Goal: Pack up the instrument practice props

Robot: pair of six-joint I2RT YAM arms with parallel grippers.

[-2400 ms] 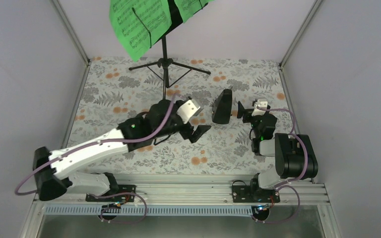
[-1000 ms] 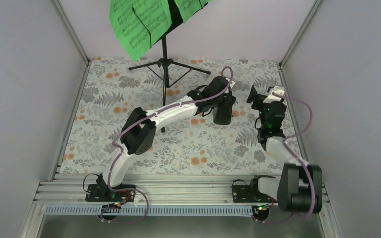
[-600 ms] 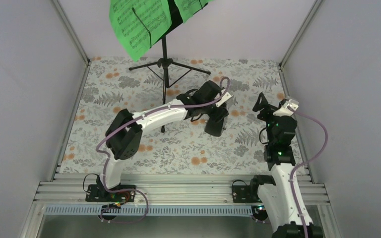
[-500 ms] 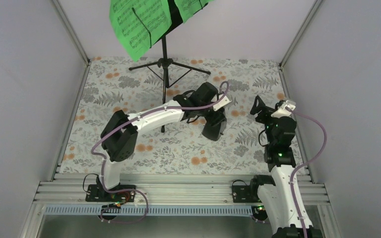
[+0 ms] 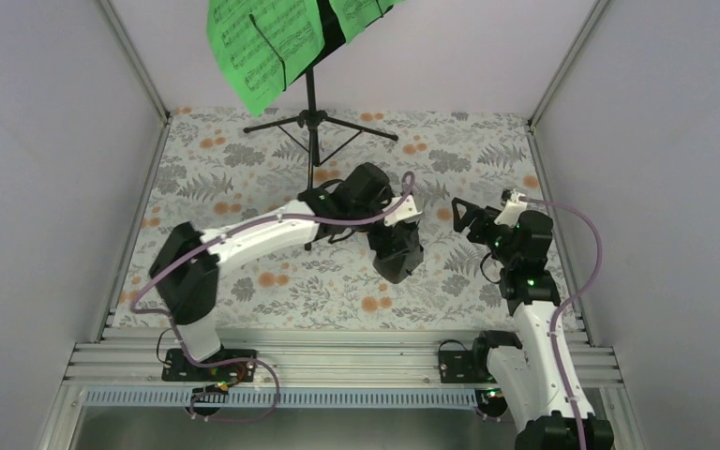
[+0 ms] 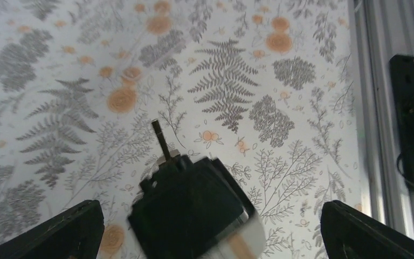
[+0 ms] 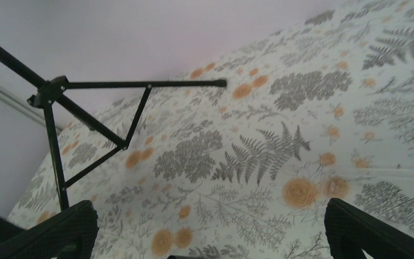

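early in the pack-up, by the look of it: tall black tripod music stand upright at 12 o'clock on the fern-and-flower patterned desk, bright green printed music sheets on its rest, neither folded nor cleared. small dark pyramid-shaped metronome near mid-desk, blurred between the widely spread fingers of the left pincer, touching neither. right pincer at the metronome's 3 o'clock, fingers wide apart, empty. likely in the way: tripod legs at the metronome's 11 o'clock, left arm slung across the middle.

Dark metronome near stand holding green sheets
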